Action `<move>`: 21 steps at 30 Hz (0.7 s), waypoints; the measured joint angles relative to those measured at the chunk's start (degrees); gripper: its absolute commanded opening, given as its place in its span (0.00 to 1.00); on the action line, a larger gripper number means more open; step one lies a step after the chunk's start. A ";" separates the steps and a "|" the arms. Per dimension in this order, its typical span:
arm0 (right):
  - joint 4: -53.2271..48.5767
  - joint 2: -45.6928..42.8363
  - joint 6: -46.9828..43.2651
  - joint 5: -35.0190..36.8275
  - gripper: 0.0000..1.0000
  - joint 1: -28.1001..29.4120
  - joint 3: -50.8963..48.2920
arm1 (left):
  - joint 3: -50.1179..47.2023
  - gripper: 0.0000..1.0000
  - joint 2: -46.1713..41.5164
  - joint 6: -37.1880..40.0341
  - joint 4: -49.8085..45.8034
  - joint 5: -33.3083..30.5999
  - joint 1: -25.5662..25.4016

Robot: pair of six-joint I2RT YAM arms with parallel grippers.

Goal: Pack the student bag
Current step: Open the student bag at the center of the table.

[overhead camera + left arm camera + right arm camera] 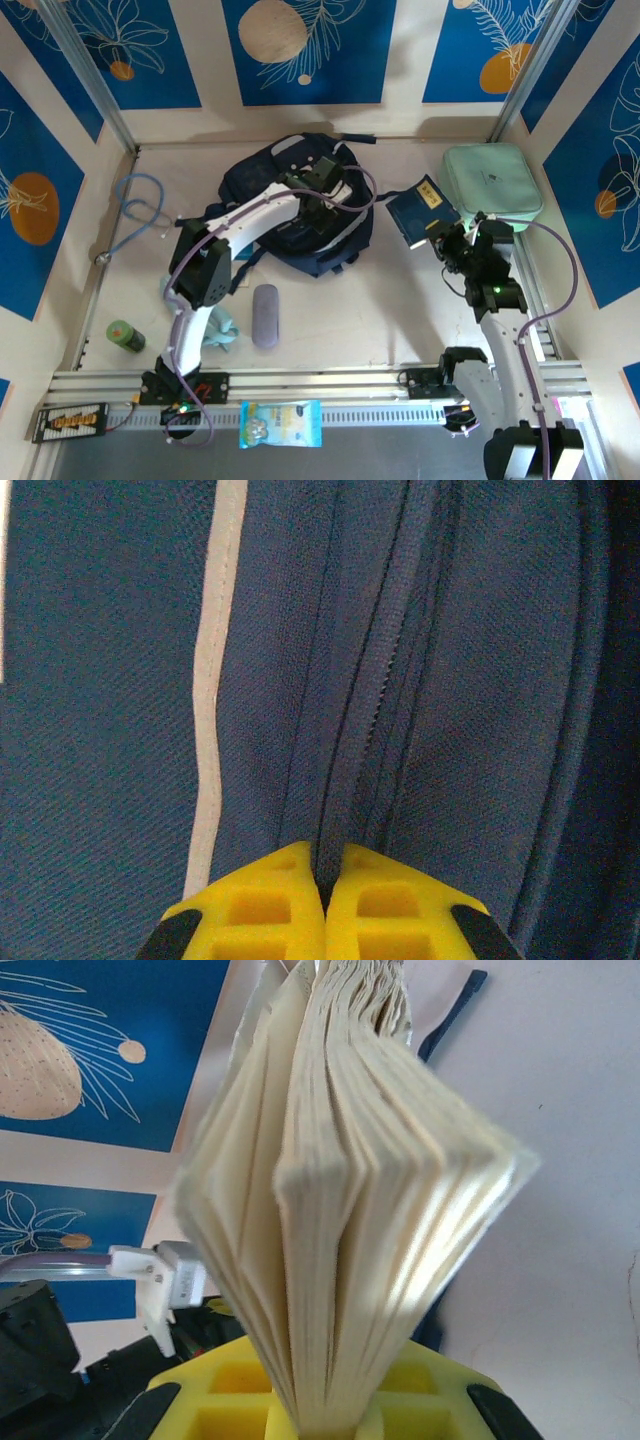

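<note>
Two arms reach out from the near edge. Snack packet [280,423] sits on the front rail, green bottle [125,336] off to the left. Further in, the left fingers [265,910] are pinched tight on the zip seam of the bag [250,180], which lies mid-tabletop [380,310]. The right fingers [230,1405] clamp a book [350,1180], pages fanning, just right of the bag. Mint case [493,180] lies in the far right corner.

Blue leaf-patterned wall panels [350,60] around a cream table [380,310], aluminium rail [330,380] in front.
</note>
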 measured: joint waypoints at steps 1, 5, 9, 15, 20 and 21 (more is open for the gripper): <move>-0.09 -0.33 -0.20 -0.04 0.02 -0.04 -0.31 | 0.00 0.00 -0.85 -0.20 0.07 -0.50 0.00; 0.15 -0.66 -0.81 -1.79 0.02 -0.15 -1.97 | 0.00 0.00 -4.57 -0.76 1.09 -1.49 0.17; 2.27 -0.48 -0.72 -6.03 0.02 -0.11 -4.39 | 0.04 0.00 -7.98 -1.60 3.02 -1.53 0.46; 10.12 3.23 1.73 -11.06 0.03 3.28 -6.49 | 1.18 0.00 -9.53 -3.32 4.94 0.26 0.66; 17.53 9.92 4.63 -11.41 0.03 9.79 -7.15 | 2.69 0.00 -9.53 -4.57 5.22 3.21 0.66; 19.06 11.74 5.07 -11.28 0.03 11.47 -7.06 | 2.80 0.00 -9.53 -4.76 5.38 3.80 0.66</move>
